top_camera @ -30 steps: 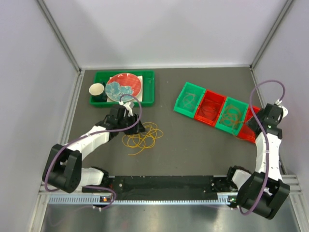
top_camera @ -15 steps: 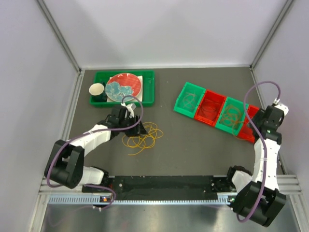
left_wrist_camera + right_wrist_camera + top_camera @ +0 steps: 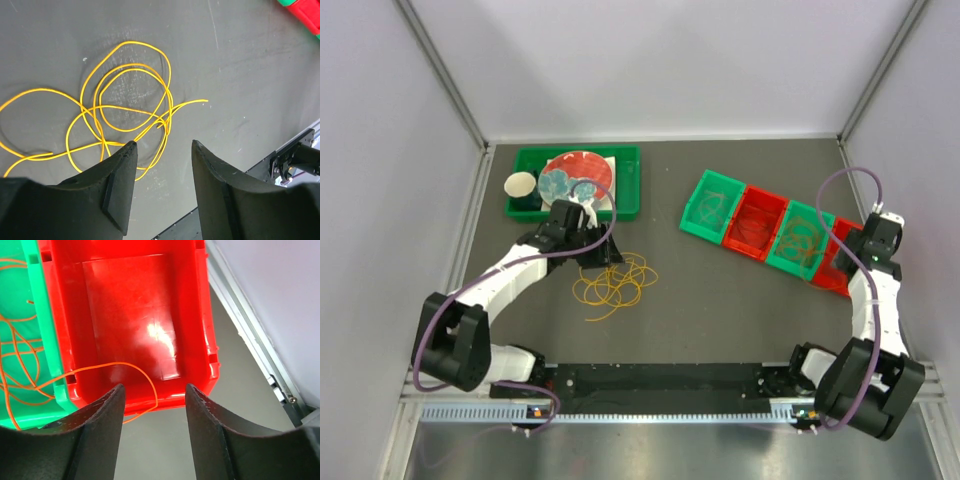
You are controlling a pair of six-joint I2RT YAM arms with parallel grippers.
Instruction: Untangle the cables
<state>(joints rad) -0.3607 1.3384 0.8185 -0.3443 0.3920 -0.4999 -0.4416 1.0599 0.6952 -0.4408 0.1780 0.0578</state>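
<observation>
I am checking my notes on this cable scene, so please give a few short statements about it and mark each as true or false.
1. The left gripper holds a cable. False: its jaws are open and empty above the yellow cables, which lie on the table.
2. The right gripper is above the red bin at the right end of the row. True.
3. An orange cable reaches from the green bin into that red bin. True.
4. The yellow cables lie in the green tray. False: they lie on the table in front of it.
</observation>
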